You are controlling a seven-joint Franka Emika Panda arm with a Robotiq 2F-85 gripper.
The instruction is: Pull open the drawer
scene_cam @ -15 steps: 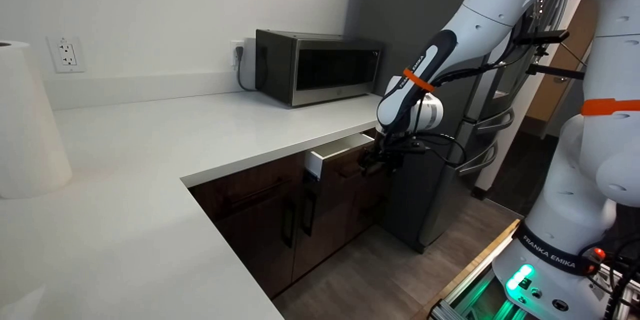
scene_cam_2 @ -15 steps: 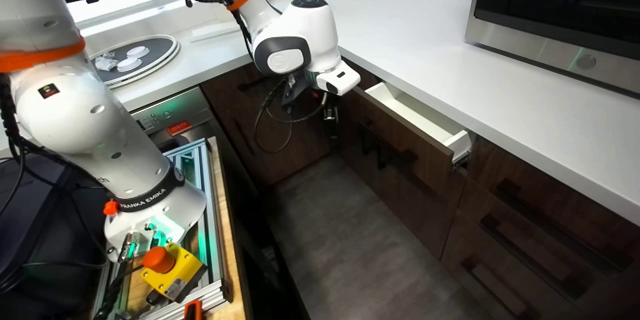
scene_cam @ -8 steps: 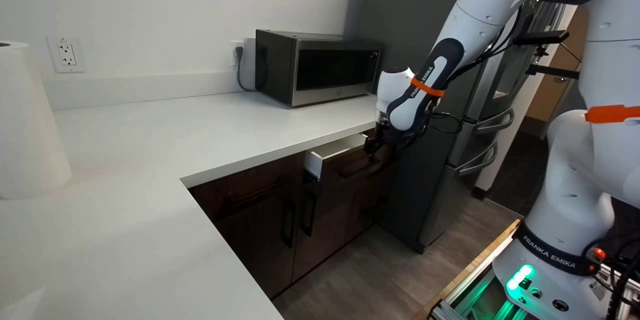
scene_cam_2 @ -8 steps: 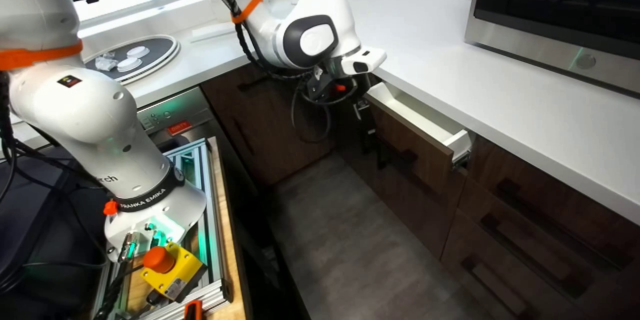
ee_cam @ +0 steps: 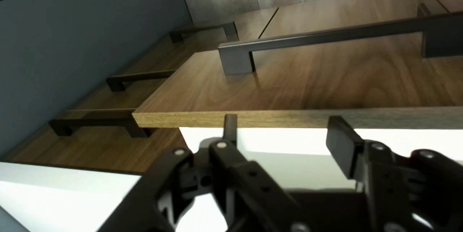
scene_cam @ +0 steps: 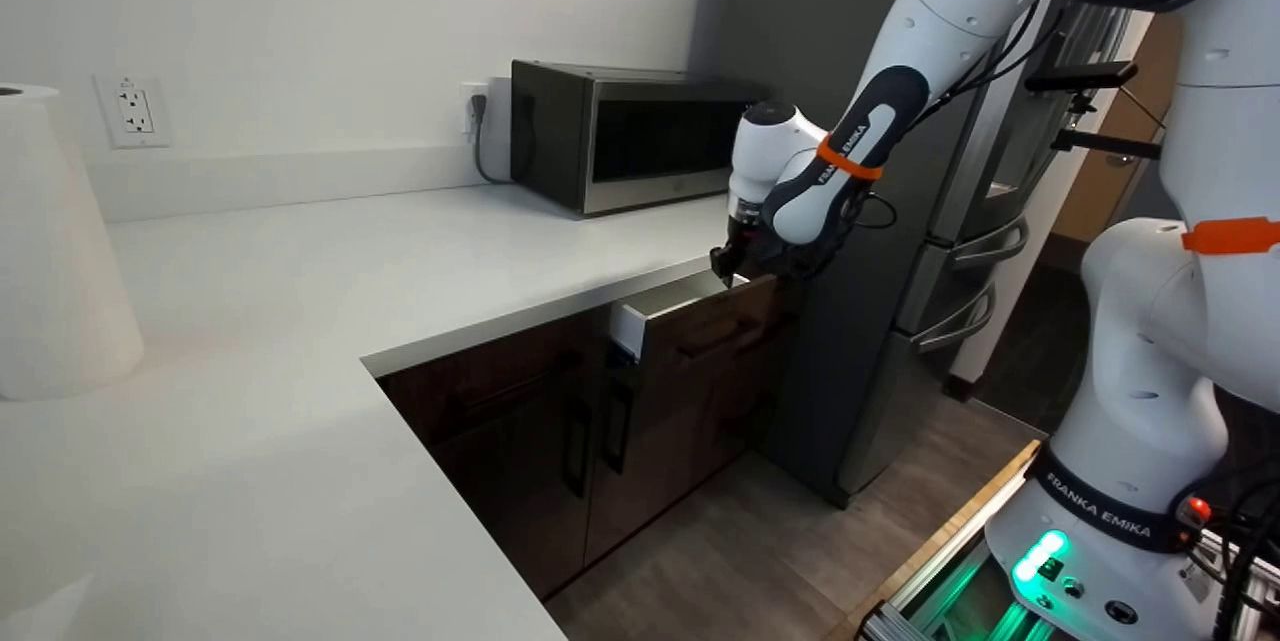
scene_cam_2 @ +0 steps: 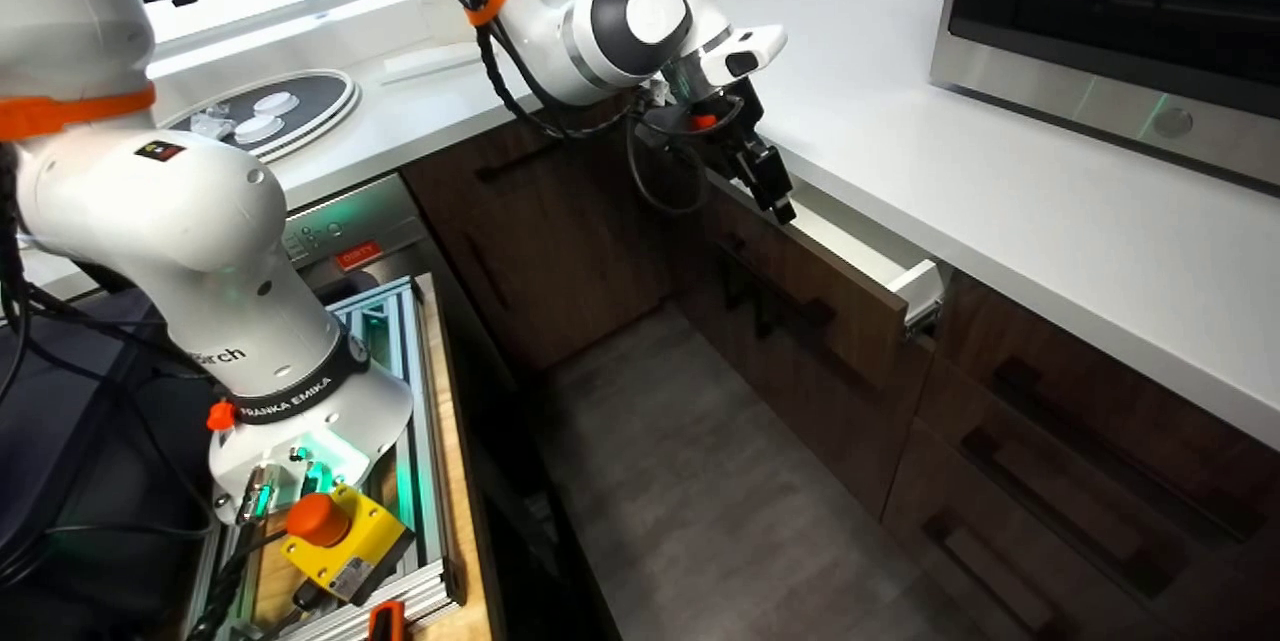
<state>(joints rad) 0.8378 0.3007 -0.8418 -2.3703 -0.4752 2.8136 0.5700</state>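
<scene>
The drawer (scene_cam: 690, 331) has a dark brown wood front and a white inside. It stands partly pulled out under the white counter in both exterior views (scene_cam_2: 850, 306). Its front (ee_cam: 325, 91) and a black bar handle (ee_cam: 318, 37) on it show in the wrist view. My gripper (ee_cam: 285, 130) is open, with nothing between its fingers. In both exterior views the gripper (scene_cam_2: 783, 209) is above the handle, with its fingertips at the top edge of the drawer front (scene_cam: 724, 271). I cannot tell whether they touch it. Part of the white inside is hidden behind the gripper.
The white counter (scene_cam: 300, 321) overhangs the drawer closely. A microwave (scene_cam: 670, 136) stands on it. Other drawers with bar handles (scene_cam_2: 1060, 501) lie beside, and cabinet doors below. A grey fridge (scene_cam: 850, 221) stands past the cabinets. A paper roll (scene_cam: 60, 251) stands at the counter's near end.
My gripper has risen from in front of the drawer, beside its handle, to the top edge of the drawer front. The drawer's opening looks the same.
</scene>
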